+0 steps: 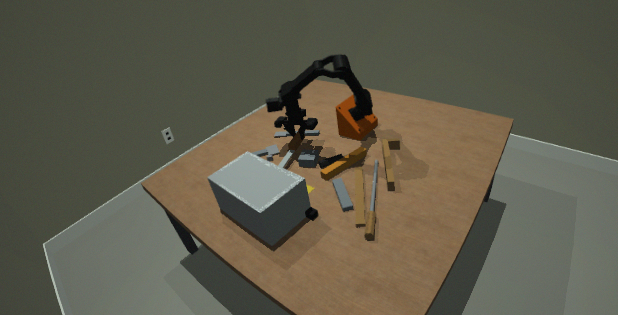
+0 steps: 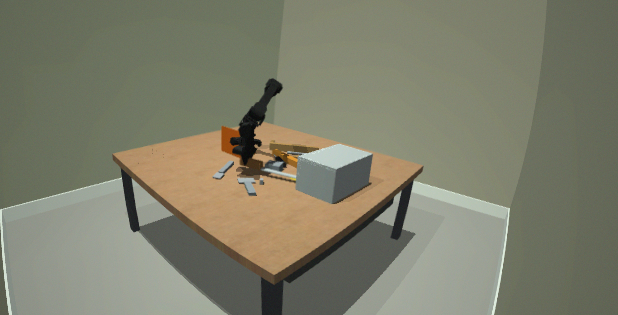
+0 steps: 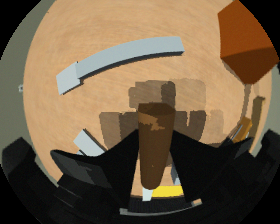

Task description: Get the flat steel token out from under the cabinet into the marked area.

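Gripper's part-open, clamped on the brown handle, so I'd slide it low toward the worktop's cabinet-side edge.

The black robot arm has chunky joints and slim links; beside its foot, the orange wedge-shaped base bracket shows small dark holes.

Counted on one desk:
One cabinet near an edge, one arm, one orange base, two handled tools.
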Controlling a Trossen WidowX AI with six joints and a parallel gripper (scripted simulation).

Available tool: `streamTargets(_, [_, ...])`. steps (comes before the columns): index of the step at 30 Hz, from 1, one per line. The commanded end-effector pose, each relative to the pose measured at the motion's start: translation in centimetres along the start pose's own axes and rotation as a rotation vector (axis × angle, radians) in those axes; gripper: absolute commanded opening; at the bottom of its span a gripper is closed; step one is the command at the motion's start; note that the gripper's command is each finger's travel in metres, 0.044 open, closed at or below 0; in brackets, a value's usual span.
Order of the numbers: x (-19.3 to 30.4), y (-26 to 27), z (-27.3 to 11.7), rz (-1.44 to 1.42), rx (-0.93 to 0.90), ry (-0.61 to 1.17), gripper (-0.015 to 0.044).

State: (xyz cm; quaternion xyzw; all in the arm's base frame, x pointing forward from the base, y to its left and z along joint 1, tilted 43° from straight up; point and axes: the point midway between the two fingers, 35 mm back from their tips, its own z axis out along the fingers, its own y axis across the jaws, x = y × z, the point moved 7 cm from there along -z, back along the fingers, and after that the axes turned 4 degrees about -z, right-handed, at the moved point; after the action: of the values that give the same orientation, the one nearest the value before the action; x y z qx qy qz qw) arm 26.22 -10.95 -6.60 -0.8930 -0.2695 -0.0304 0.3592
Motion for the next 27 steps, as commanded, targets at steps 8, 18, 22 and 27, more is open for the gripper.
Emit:
streamTargets(8, [0.1,0.0,1.8,0.003,-0.006,0.021,0.0000])
streamTargets(18, [0.0,-0.1,2.1,0.000,0.006,-0.002,0.0200])
streamTargets(22, [-0.1,-0.1,2.1,0.001,-0.001,0.012,0.0270])
streamTargets(27, [-0.1,0.0,2.9,-0.005,-0.006,0.021,0.0270])
